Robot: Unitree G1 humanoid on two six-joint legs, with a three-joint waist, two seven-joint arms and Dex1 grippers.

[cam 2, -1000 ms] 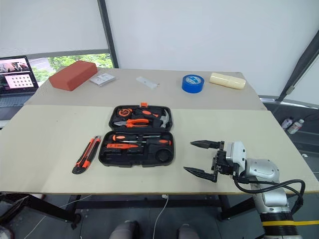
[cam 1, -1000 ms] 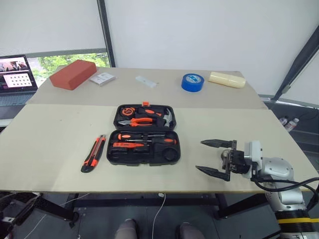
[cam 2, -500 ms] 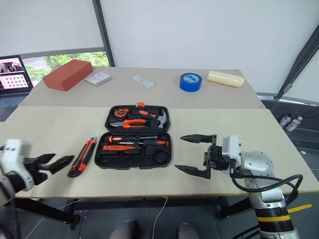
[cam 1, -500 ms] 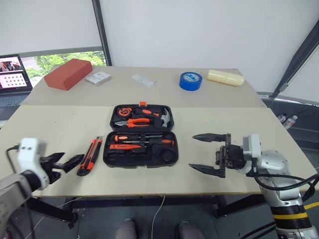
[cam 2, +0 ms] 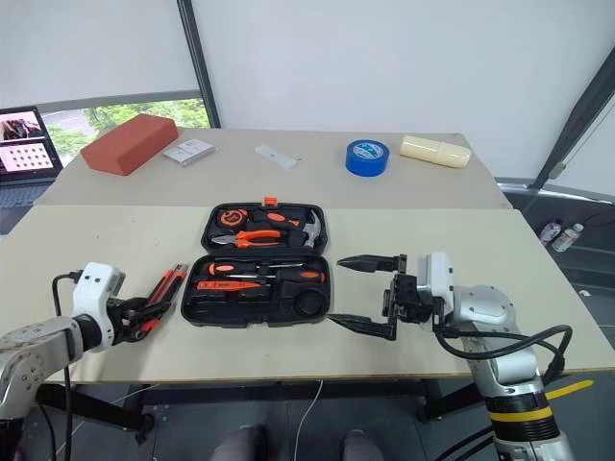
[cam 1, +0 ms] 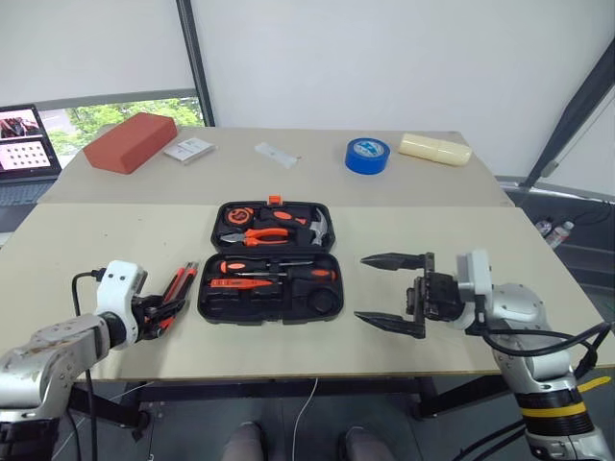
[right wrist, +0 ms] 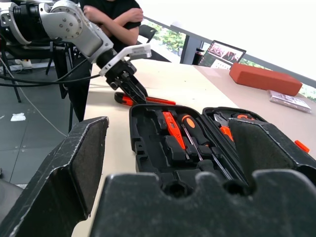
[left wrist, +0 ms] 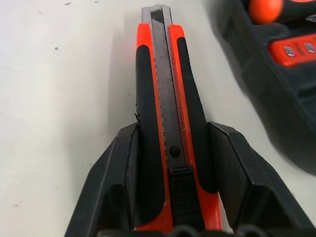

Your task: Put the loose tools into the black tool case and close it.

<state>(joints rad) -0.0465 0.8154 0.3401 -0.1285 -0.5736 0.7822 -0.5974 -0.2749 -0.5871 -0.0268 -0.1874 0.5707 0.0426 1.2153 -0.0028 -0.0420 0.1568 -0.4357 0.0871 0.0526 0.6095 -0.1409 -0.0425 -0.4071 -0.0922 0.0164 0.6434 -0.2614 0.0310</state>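
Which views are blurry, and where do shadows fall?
Left wrist view: utility knife sharp, casting a soft shadow on the table; black tool case beside it blurred. Right wrist view: the near fingers are soft, the case interior sharper. Eye views: even daylight, faint shadows.

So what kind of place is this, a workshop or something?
More likely a robot test room than a workshop: a plain table set with odd items like a red block and blue tape roll, a laptop alongside, and white roller blinds behind.

Pale table (cam 1: 461, 240) before white blinds (cam 1: 384, 58), laptop (cam 1: 24, 139) at left.
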